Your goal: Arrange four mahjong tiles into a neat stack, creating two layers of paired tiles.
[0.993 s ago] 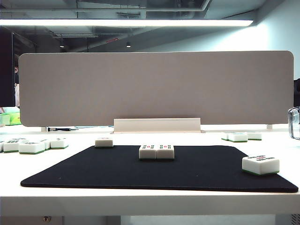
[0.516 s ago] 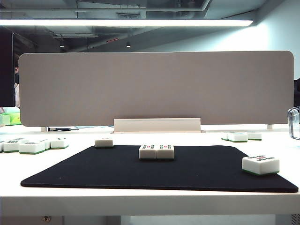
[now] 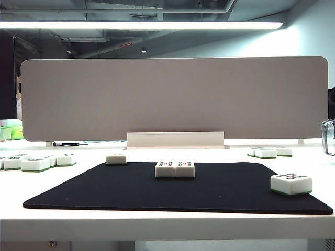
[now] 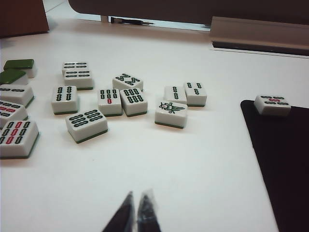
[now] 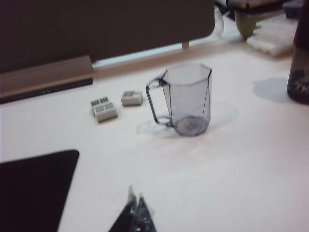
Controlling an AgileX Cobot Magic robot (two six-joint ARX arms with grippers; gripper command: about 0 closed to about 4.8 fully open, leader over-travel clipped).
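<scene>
Four mahjong tiles lie flat in a single layer on the black mat (image 3: 209,193). Two of them sit side by side as a pair (image 3: 175,169) at the mat's middle back. One tile (image 3: 116,158) is at the back left corner and one (image 3: 291,183) near the right edge. No stack shows in any view. Neither gripper appears in the exterior view. My left gripper (image 4: 137,200) is shut and empty over bare white table, short of several loose tiles (image 4: 110,101); the corner tile (image 4: 273,104) lies beyond it. My right gripper (image 5: 135,197) is shut and empty beside the mat corner (image 5: 34,188).
Loose tiles lie on the table left (image 3: 35,163) and right (image 3: 269,152) of the mat. A clear measuring cup (image 5: 186,99) stands off the mat's right side, with a few tiles (image 5: 104,109) near it. A grey divider panel (image 3: 172,99) closes the back.
</scene>
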